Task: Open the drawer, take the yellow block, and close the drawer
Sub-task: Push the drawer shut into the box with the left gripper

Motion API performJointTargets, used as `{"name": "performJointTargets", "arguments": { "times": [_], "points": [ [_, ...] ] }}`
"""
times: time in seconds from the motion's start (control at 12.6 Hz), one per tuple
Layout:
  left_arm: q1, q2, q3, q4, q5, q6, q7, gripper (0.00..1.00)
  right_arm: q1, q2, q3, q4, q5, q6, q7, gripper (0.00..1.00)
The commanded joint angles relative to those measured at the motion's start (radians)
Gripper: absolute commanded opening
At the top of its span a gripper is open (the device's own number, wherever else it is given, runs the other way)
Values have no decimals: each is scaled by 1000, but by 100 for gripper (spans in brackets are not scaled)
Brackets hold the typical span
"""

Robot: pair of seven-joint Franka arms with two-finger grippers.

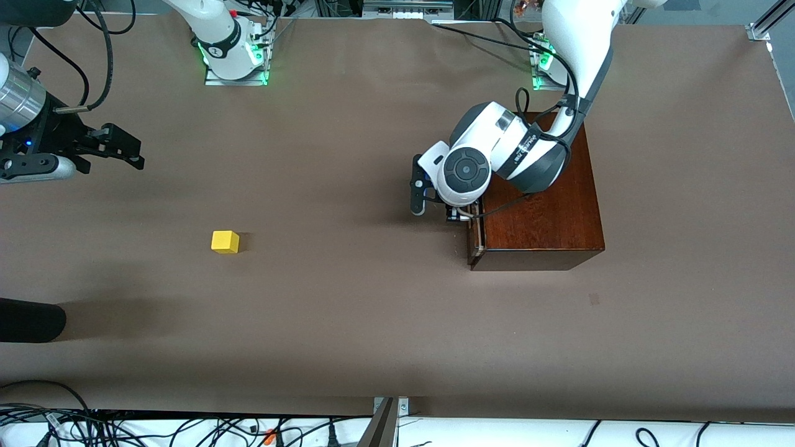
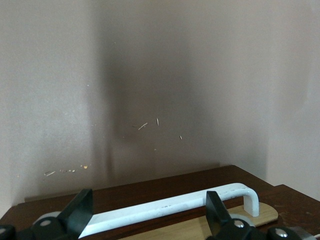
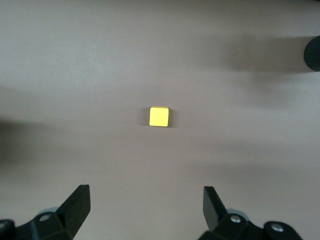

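Two risks stood out: the left gripper (image 2: 145, 220), fingers spread along the white handle (image 2: 170, 206), could slip off it, or the box (image 1: 546, 217) could drag instead of the drawer (image 1: 477, 236) sliding, which sat barely ajar. The left arm was bent low over the box. The right gripper (image 3: 145, 210) hovered spread and empty above the table toward the right arm's end, waiting. The yellow block (image 1: 225, 241) lay on the table (image 1: 348, 310), well apart from the box.
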Motion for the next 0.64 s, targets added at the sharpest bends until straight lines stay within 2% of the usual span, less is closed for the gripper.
{"name": "performJointTargets", "arguments": {
  "times": [0.0,0.56],
  "points": [
    [28,-23,19,-11,52,-22,28,100,-1,7,3,21,4,-10,11,100],
    [36,-34,19,-3,52,-33,26,100,0,8,4,21,5,-7,11,100]
  ]
}}
